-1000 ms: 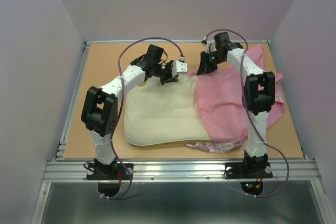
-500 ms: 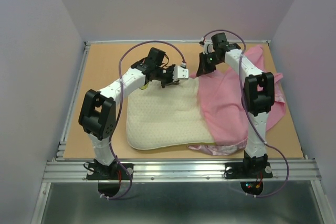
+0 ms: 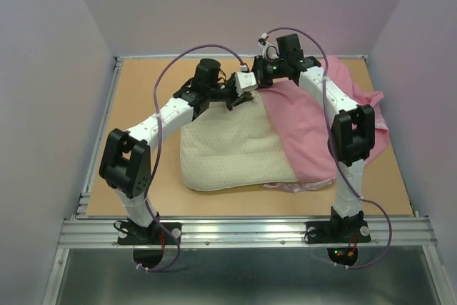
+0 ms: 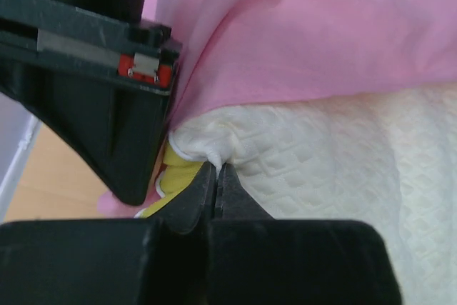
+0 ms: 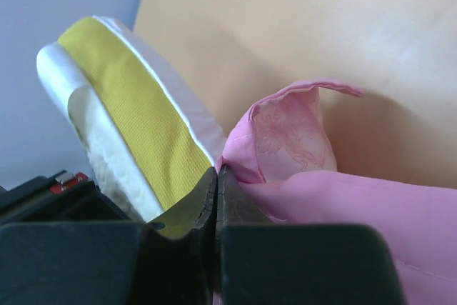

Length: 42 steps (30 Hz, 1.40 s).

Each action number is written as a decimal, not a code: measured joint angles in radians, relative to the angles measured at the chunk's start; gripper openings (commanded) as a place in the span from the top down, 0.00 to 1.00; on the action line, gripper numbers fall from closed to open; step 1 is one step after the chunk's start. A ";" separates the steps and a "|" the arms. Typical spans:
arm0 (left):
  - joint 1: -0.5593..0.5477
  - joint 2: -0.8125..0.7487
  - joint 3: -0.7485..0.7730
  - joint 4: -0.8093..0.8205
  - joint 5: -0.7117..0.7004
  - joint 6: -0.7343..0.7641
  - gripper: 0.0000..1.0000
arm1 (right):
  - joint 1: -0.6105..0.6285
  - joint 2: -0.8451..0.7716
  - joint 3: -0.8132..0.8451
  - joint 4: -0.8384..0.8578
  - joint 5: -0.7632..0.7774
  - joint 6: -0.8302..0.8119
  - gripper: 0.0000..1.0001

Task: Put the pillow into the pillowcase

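The cream pillow (image 3: 232, 148) lies mid-table, its right part under the pink pillowcase (image 3: 314, 130). My left gripper (image 3: 239, 94) is shut on the pillow's far corner and lifts it; the pinched cream fabric (image 4: 214, 149) and the yellow band (image 4: 175, 176) show in the left wrist view. My right gripper (image 3: 263, 71) is shut on the pillowcase's edge just beside that corner. In the right wrist view the pink hem (image 5: 285, 137) is pinched at my fingertips, with the pillow's yellow band (image 5: 136, 112) right next to it.
The brown table (image 3: 143, 98) is bounded by a metal rail on the left and front and lilac walls behind and at the sides. The two wrists are nearly touching at the far middle. The pillowcase spreads to the right edge (image 3: 375, 116).
My left gripper has carried the pillow's corner right and farther back, dragging the pillow right. My right gripper has drawn the pillowcase edge left over the pillow.
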<state>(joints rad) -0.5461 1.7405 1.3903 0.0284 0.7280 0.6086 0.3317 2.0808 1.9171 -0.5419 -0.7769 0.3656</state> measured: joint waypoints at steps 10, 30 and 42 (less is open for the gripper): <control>0.143 -0.105 -0.288 0.316 -0.143 -0.427 1.00 | 0.059 0.062 0.002 0.234 0.000 0.183 0.77; 0.180 -0.284 -0.329 -0.035 -0.268 -0.289 0.01 | -0.125 -0.680 -0.619 0.177 0.206 -0.110 0.06; -0.406 -0.483 -0.563 -0.259 -0.519 -0.129 0.01 | -0.196 -0.732 -0.912 -0.091 0.287 -0.159 0.06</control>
<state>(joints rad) -0.9524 1.2579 0.8268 -0.2310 0.2089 0.4801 0.1356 1.3483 1.0054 -0.6331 -0.4900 0.2070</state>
